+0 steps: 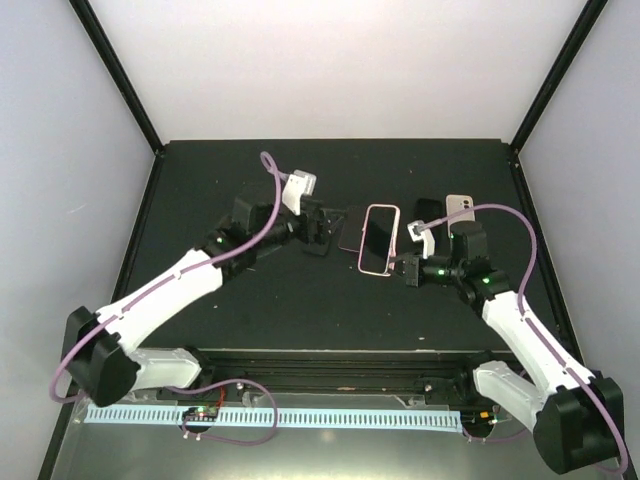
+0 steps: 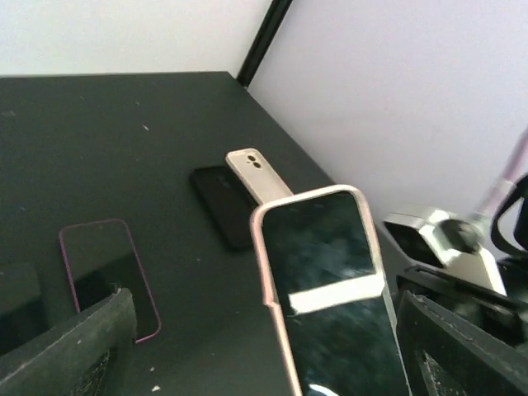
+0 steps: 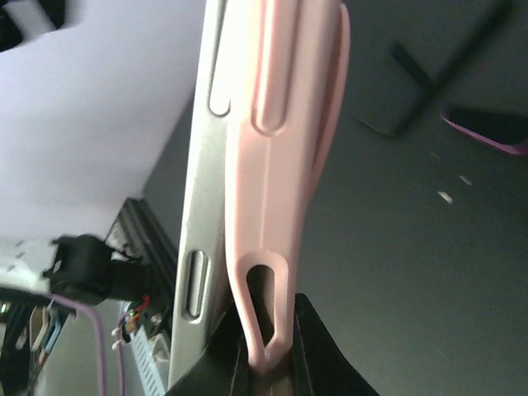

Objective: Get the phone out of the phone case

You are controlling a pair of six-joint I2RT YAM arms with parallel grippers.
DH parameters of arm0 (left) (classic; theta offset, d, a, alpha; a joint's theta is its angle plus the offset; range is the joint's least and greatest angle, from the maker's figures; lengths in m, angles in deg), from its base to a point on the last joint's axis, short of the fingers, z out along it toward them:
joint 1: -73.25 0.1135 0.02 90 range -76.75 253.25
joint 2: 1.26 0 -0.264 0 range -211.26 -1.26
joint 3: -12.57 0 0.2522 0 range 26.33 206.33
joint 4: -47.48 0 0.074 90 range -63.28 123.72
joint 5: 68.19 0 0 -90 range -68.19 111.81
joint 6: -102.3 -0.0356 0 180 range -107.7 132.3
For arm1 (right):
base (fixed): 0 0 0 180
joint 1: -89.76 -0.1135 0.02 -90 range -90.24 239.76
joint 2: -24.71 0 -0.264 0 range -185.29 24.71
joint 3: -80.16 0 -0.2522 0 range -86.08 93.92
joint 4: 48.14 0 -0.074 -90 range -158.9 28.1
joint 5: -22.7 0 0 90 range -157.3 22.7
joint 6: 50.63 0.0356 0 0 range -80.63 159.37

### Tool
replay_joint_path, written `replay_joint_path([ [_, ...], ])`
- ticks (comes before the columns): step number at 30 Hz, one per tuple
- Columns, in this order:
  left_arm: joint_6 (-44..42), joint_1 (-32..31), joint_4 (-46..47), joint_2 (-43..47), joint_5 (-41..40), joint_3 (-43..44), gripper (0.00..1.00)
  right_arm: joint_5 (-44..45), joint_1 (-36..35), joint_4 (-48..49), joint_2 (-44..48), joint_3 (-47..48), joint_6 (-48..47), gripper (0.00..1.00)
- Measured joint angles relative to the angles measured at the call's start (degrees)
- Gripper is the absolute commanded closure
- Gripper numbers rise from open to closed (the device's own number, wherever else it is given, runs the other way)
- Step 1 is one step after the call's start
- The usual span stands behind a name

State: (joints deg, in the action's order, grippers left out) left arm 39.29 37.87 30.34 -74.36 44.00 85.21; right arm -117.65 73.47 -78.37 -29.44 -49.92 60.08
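Right pincer: clamped tight on the near edge of the pink phone case, pinching right at its oval cutout; holds the case up off the table.
Left pincer: spread wide, gripping nothing; fingers stand either side of the case's end in the left wrist view, with a clear gap on the left side.
Phone: one, dark screen facing up, seated in the pink phone case between the two pincers; silver side with two button slots bared alongside the pink wall in the right wrist view.
Cases: one, pink, around the phone.
Other handsets: four, all lying on the table. One purple-rimmed handset, flat, just beside the raised case. One black handset near the left pincer, another farther back. One beige handset, camera side up, beside the farther black handset.
Arms: two, white with black joints, left arm and right arm, meeting at the case from opposite sides.
Cables: two, one purple cable along each arm.
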Motion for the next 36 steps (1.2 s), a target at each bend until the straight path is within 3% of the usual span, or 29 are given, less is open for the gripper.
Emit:
replay_joint_path([
  [6, -9.7, -17.92, -0.46, 2.29, -25.03, -3.37, 0.27, 8.85, 0.66, -0.46, -5.11, -2.43, 4.79, 0.99],
  [13, -19.56, -28.83, 1.09, -11.15, -38.62, -3.48, 0.24, 12.39, 0.66, -1.95, -10.03, -2.1, 5.35, 0.99],
  [26, -27.98, -32.02, 24.0, -26.08, -45.53, -8.48, 0.28, 14.29, 2.64, -9.31, -20.94, 1.42, 1.62, 0.99],
  [36, -29.77, -33.29, 25.79, -33.16, -51.25, -5.53, 0.36, 14.21, 3.28, -8.66, -22.12, 1.44, 0.39, 0.99],
])
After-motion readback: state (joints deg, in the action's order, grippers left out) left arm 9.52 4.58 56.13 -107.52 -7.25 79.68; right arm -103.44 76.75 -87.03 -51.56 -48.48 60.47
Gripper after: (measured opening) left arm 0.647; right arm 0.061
